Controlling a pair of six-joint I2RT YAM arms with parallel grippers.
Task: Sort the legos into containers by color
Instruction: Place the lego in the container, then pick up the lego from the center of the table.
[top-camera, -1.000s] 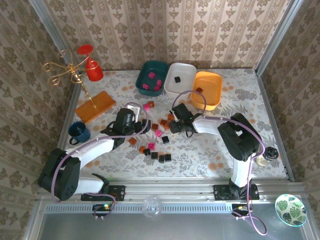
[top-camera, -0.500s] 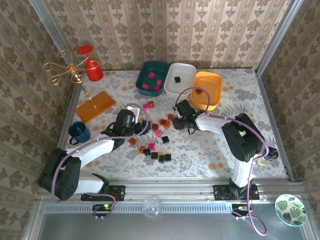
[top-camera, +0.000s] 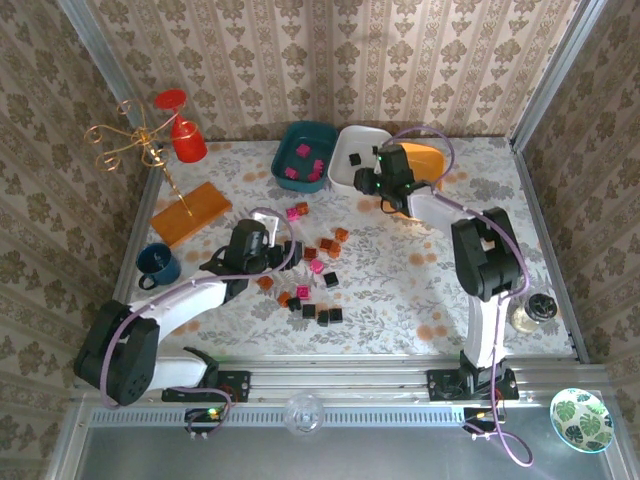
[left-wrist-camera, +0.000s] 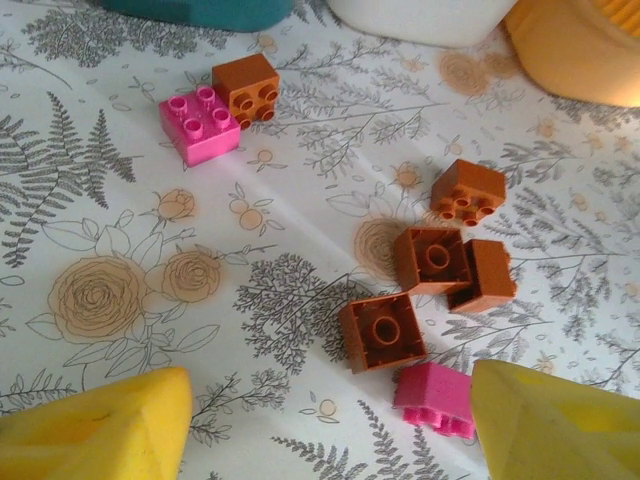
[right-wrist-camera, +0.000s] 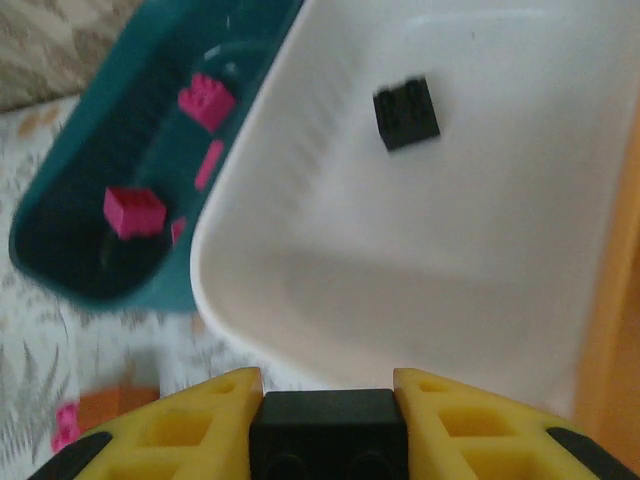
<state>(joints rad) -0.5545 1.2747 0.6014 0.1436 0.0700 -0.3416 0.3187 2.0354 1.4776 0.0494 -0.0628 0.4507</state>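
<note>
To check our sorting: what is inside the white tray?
One loose black brick lies in the white tray. Its near part is covered by the right tool, shut on a second black brick.

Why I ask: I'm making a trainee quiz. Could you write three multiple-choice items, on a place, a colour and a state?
1. The white tray stands: A. between the teal tray and the orange tray; B. left of both; C. right of both.
2. The bricks in the teal tray are: A. black; B. brown; C. pink.
3. The right gripper has its jaws: A. open, empty; B. shut on a black brick; C. shut on a pink brick.
Key: 1 A, white sits mid-row; 2 C, only pink shows inside; 3 B, black plastic fills the gap.
</note>
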